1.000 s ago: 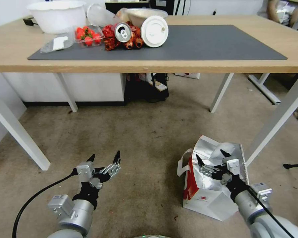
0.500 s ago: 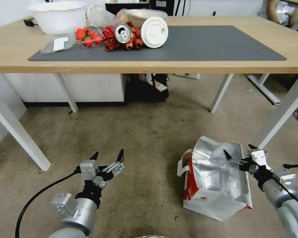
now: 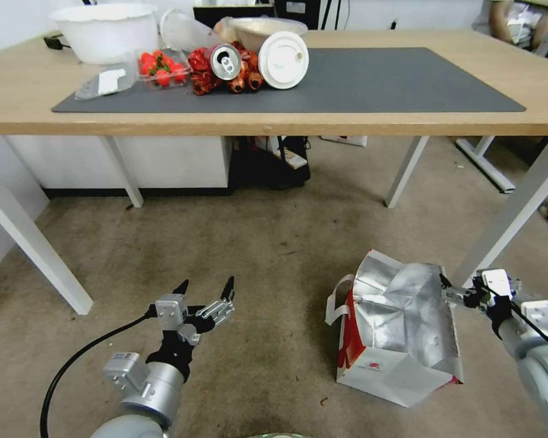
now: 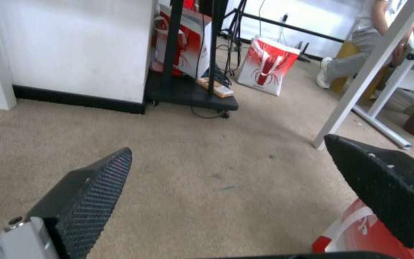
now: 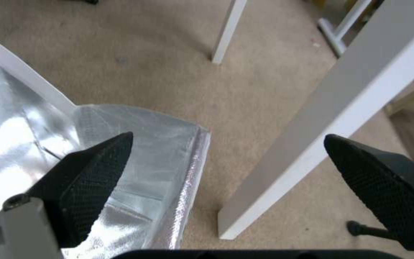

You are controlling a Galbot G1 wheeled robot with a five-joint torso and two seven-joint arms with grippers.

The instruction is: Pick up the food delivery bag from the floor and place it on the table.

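The right gripper (image 3: 463, 286) has shifted rightward to the food delivery bag's (image 3: 402, 322) edge, jaws apart.

A light-wood desk (image 3: 359, 125) on white legs carries a dark grey mat (image 3: 371, 82), with a strawberry punnet (image 3: 160, 66), a drinks can (image 3: 225, 61), a white lid (image 3: 284, 59) and a white bowl (image 3: 106, 27) clustered at one end. On the brownish-grey floor (image 3: 249, 255) beside a desk leg, the food delivery bag (image 3: 396, 331) sits open.
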